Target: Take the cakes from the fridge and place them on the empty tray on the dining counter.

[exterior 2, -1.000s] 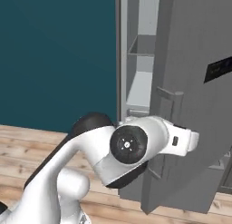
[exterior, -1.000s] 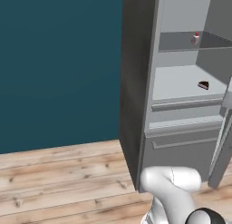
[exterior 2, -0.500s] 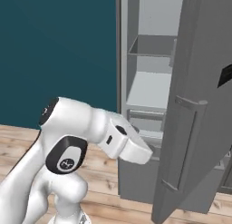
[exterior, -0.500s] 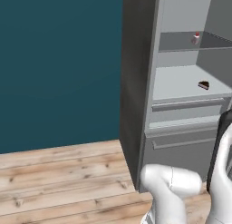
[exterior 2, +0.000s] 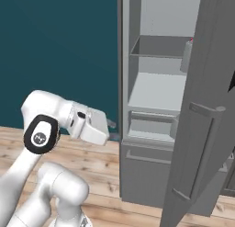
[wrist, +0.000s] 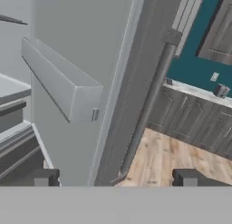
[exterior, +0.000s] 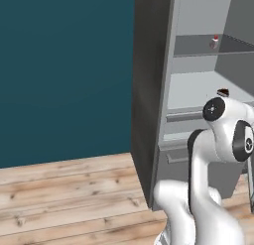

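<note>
Hand view shows the gripper spread wide; left base view shows the cakes.

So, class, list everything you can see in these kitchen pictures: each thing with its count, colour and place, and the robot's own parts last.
Fridge: one, grey, against the teal wall, door swung open.
Shelves: pale grey, inside the fridge.
White cake: one, red-topped, on the upper shelf.
Chocolate cake: one, dark, lower shelf, partly behind the arm.
Floor: pale wood planks.
Arm: one, white with dark joints.
End effector: one, dark fingertips, open, facing the door's edge.
</note>
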Controlling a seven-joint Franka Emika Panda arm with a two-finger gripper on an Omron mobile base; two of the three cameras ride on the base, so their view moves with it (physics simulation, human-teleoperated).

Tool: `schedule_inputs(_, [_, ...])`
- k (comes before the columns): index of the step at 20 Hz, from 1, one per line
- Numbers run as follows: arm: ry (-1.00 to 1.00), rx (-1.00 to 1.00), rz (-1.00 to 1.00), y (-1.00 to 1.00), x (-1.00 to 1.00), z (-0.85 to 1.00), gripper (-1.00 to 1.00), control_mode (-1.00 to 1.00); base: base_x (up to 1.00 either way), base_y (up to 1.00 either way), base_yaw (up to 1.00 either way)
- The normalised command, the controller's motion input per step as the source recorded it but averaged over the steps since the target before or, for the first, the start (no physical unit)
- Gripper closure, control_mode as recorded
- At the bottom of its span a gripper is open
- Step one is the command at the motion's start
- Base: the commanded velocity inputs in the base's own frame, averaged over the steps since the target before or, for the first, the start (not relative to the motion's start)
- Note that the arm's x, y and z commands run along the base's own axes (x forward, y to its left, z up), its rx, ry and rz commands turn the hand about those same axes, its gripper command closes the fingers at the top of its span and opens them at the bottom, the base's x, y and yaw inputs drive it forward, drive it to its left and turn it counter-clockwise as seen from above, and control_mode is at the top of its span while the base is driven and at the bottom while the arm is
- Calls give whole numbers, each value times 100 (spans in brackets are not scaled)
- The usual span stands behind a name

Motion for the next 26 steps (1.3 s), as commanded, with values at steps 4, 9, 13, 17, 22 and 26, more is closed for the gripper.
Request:
schedule_inputs(4, [0,0,0,1,95,0,-100,-100,0,0,0])
schedule_inputs(9, [6,2,4,-15,100,0,-100,-100,0,0,0])
schedule_inputs(13, [5,4,10,-67,100,-19,-100,-100,0,0,0])
schedule_inputs(17, [10,0,8,-99,100,-37,-100,-100,0,0,0])
schedule_inputs(22, [17,0,5,-100,76,-41,-100,-100,0,0,0])
schedule_inputs(26, [8,0,0,-100,-4,-41,-100,-100,0,0,0])
